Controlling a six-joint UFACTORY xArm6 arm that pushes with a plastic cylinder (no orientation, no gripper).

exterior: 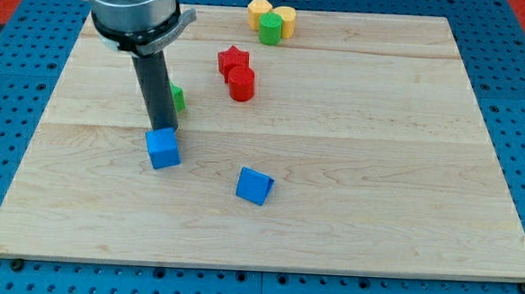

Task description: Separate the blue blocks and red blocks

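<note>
Nearest the view's bottom sits the blue wedge-like block, alone on the wooden board. Just up and left, the blue cube, and my tip stands right at its far edge, touching or all but touching it; the rod carries nothing. These blocks look light, stiff and quick to slide, likely to spin if pushed off-centre, so press a flat face squarely. A green block peeks from behind the rod. Farther up, the red cylinder touches the red star, well apart from the blues. At the top edge, two yellow blocks and a green cylinder cluster.
</note>
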